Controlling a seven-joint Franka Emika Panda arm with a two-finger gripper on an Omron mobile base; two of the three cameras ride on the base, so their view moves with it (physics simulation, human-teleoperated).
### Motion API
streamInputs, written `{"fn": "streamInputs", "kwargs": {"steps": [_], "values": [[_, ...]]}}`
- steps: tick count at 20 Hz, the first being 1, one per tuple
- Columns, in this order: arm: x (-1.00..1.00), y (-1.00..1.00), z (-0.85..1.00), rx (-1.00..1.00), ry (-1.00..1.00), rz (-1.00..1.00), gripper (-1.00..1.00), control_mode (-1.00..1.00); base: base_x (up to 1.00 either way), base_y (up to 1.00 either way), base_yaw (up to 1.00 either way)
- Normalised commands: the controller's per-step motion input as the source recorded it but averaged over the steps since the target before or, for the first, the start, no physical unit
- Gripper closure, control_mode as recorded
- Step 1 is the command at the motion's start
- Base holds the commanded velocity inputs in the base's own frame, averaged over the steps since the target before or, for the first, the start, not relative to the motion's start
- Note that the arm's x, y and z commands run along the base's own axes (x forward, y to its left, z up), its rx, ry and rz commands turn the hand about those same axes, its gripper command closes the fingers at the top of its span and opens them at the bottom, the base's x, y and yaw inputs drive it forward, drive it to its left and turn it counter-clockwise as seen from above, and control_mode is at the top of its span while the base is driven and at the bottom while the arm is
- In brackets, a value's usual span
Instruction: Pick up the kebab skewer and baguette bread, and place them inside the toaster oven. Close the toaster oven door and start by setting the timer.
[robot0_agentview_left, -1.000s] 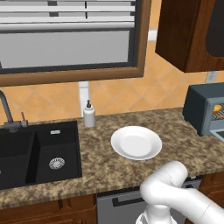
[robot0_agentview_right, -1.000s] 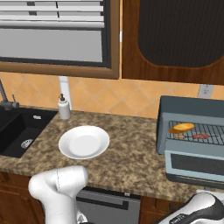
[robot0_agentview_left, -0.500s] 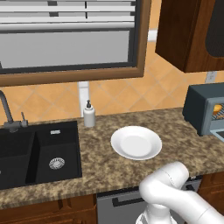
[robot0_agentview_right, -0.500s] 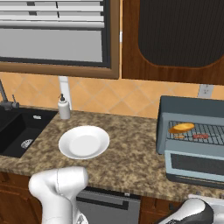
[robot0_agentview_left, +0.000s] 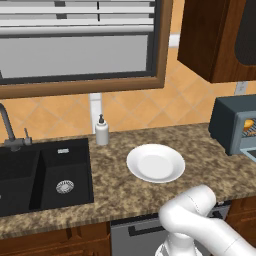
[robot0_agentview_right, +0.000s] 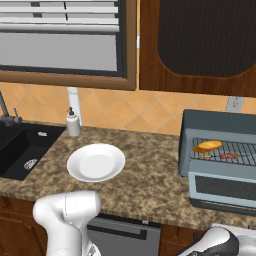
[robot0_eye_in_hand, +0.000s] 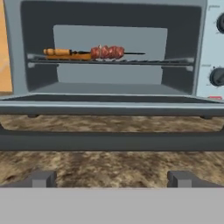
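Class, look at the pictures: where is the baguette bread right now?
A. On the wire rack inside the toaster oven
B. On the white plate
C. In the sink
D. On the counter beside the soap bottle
A: the baguette bread lies on the wire rack inside the open toaster oven, beside the kebab skewer.

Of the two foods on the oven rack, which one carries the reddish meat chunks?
The kebab skewer; the baguette bread beside it is a plain golden-orange loaf.
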Motion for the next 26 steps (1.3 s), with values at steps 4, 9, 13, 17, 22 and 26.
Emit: {"fn": "streamInputs", "kwargs": {"steps": [4,9,13,17,22,26], "values": [[0.00,0.00,0.00,0.00,0.06,0.00,-1.00,-1.00,0.00,0.00,0.00],[0.01,0.00,-0.01,0.00,0.04,0.00,-1.00,-1.00,0.00,0.00,0.00],[0.00,0.00,-0.17,0.00,0.01,0.00,-1.00,-1.00,0.00,0.00,0.00],[0.00,0.00,-0.21,0.00,0.00,0.00,-1.00,-1.00,0.00,0.00,0.00],[0.14,0.00,-0.11,0.00,0.00,0.00,-1.00,-1.00,0.00,0.00,0.00],[0.27,0.00,-0.02,0.00,0.00,0.00,-1.00,-1.00,0.00,0.00,0.00]]}}
